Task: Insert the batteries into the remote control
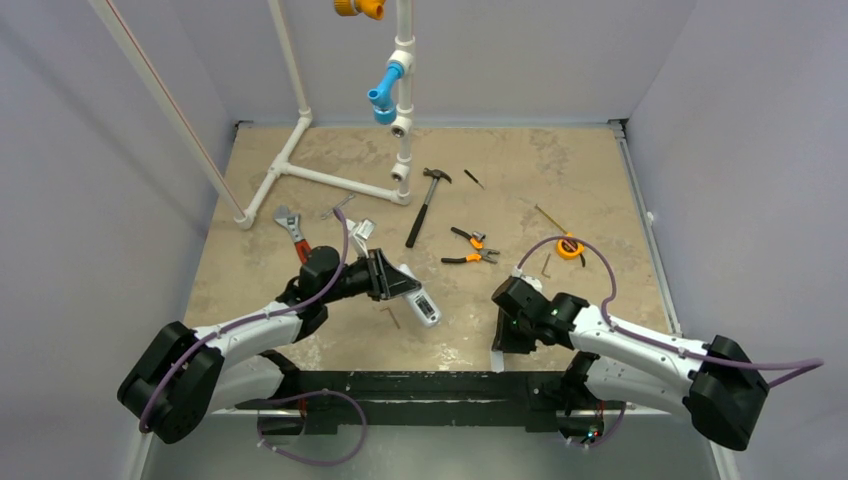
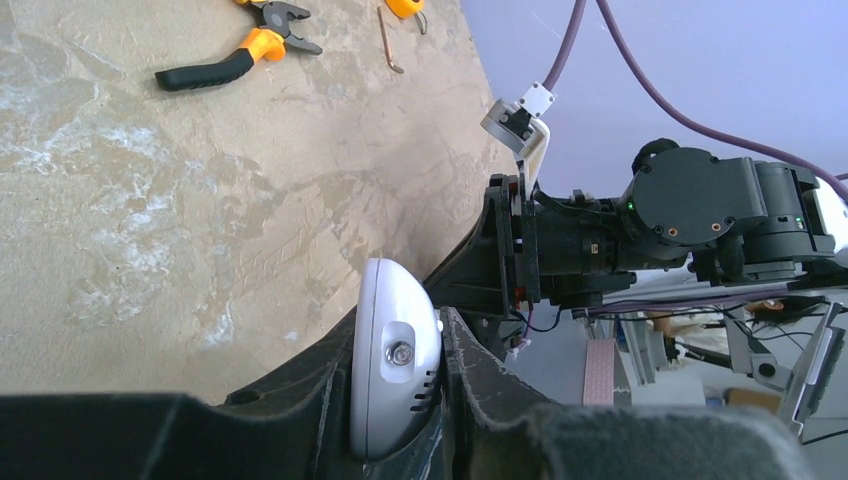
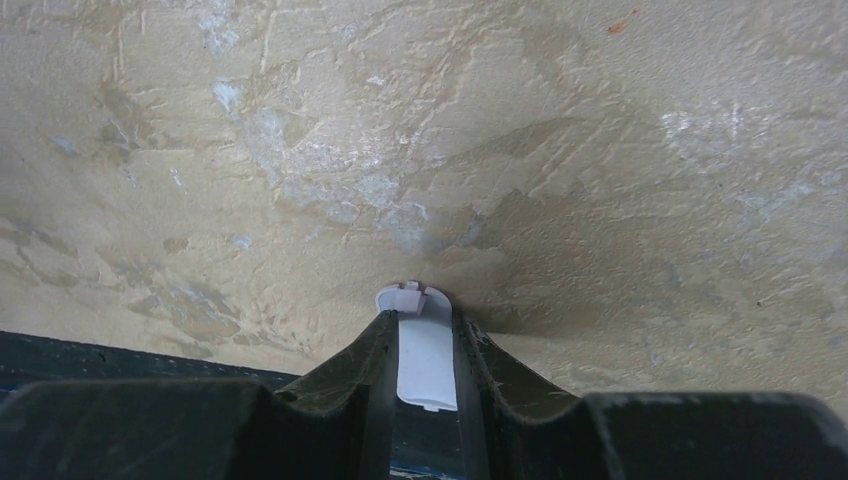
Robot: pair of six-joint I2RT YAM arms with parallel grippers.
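**Holding the remote aloft while the cover strip sits pinched at the table's near edge**

The left gripper (image 2: 397, 320) is clamped on the remote control (image 2: 395, 400). One finger presses each long side, and the handset's rounded end with its small emitter bulb pokes out past the fingertips. Ahead of these fingers and to their left the tan table (image 2: 150, 220) spreads out bare. The orange-handled pliers (image 2: 235, 45) lie far out in front, well apart from the remote. Off to the fingers' right the table's edge falls away, and beyond it the right arm (image 2: 700, 200) hangs near, leaving only a modest gap on that side.

The right gripper (image 3: 423, 318) points down at the table close to its near edge, fingers closed against both sides of the small white cover strip (image 3: 427, 365). The strip's tabbed end touches or nearly touches the surface; which cannot be told. Beyond the fingertips the table runs on open in every forward direction. Behind them, to their left, the dark front rail (image 3: 100, 355) marks the edge just beside the grip.
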